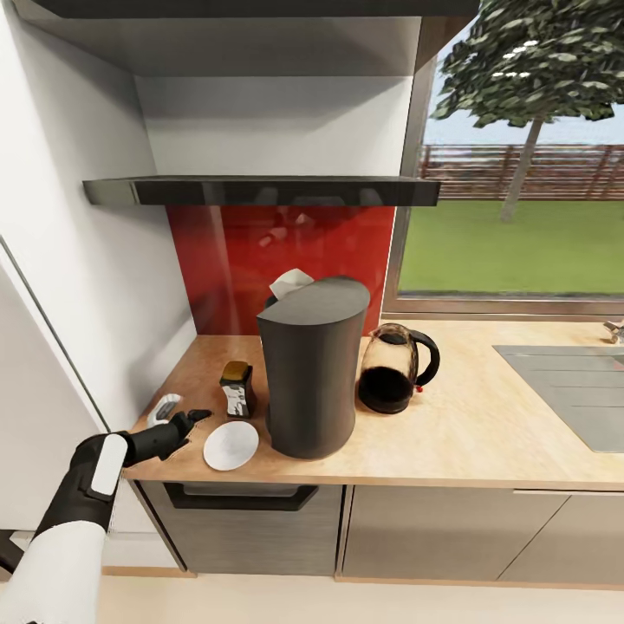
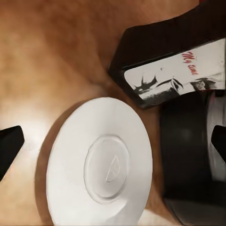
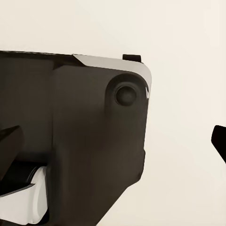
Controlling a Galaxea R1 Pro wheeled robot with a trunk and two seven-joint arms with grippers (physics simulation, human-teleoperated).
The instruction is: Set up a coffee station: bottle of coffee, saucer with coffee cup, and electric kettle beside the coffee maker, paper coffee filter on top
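Observation:
The dark-grey coffee maker [image 1: 312, 373] stands on the wood countertop [image 1: 468, 433], with the pale paper coffee filter [image 1: 290, 282] on its top. To its right is the glass electric kettle [image 1: 394, 368]. On its left stand the bottle of coffee [image 1: 237, 388] and, nearer the front edge, the white saucer [image 1: 230, 445]. My left gripper [image 1: 192, 429] hovers open just left of the saucer. The left wrist view looks down on the saucer [image 2: 101, 167], the bottle [image 2: 174, 70] and the coffee maker's base [image 2: 188, 155]. A small white curved piece [image 1: 165, 406] lies behind the gripper; whether it is the coffee cup I cannot tell. My right gripper [image 3: 113, 141] is open.
The black kitchen shelf [image 1: 260, 191] hangs bare above the red backsplash. A grey sink panel [image 1: 563, 381] is set into the counter at the right, under the window. A tall white cabinet [image 1: 52, 329] closes off the left side.

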